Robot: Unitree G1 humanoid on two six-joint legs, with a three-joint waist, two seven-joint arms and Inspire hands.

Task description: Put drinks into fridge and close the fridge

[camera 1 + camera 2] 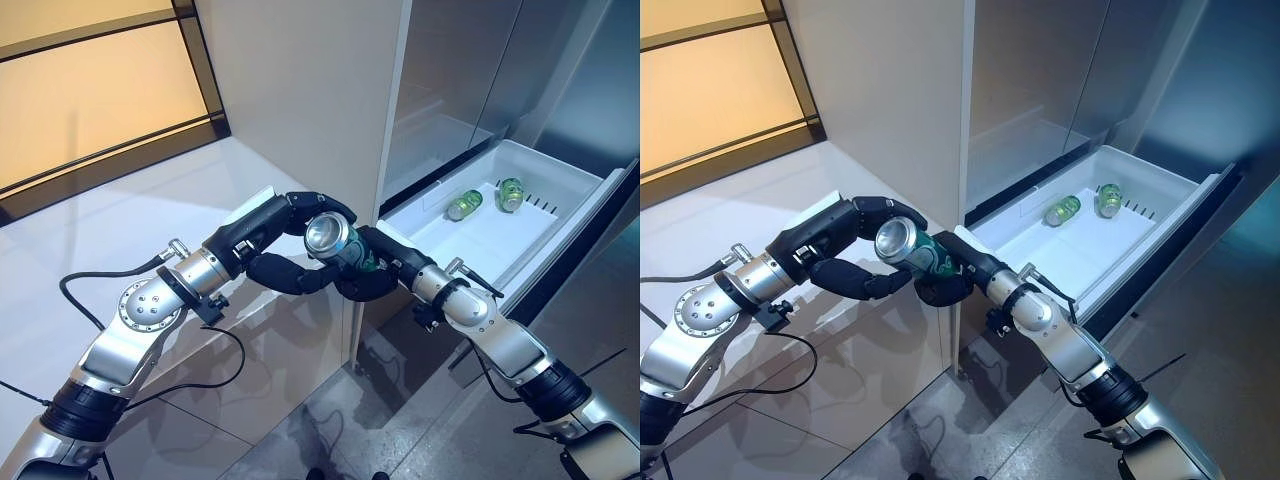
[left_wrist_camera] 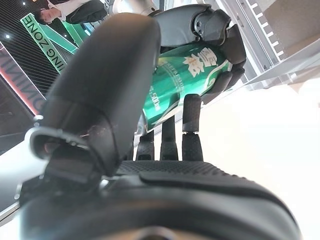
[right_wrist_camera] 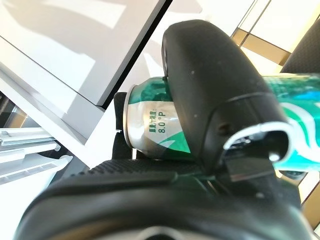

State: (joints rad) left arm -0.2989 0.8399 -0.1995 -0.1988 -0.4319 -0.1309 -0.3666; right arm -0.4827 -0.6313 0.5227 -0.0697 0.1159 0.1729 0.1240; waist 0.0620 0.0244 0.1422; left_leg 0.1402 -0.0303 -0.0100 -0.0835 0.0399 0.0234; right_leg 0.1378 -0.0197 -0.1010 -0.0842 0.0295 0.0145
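A green can (image 1: 337,243) is held in the air between my two hands, in front of the fridge's white side panel (image 1: 300,90). My left hand (image 1: 268,232) curls its fingers over the can's top end, with its thumb (image 1: 290,276) below it. My right hand (image 1: 385,265) is shut round the can's lower body; its thumb (image 3: 210,90) lies across the can (image 3: 150,125) in the right wrist view. The left wrist view shows the can (image 2: 185,80) past my left fingers (image 2: 170,142). The fridge's white drawer (image 1: 540,160) stands open at the right with green cans (image 1: 464,205) lying in it.
A pale counter (image 1: 120,230) lies under my left arm. The drawer's dark front (image 1: 590,235) juts out toward the right. Grey floor tiles (image 1: 330,420) lie below the hands. A person (image 2: 65,10) shows far off in the left wrist view.
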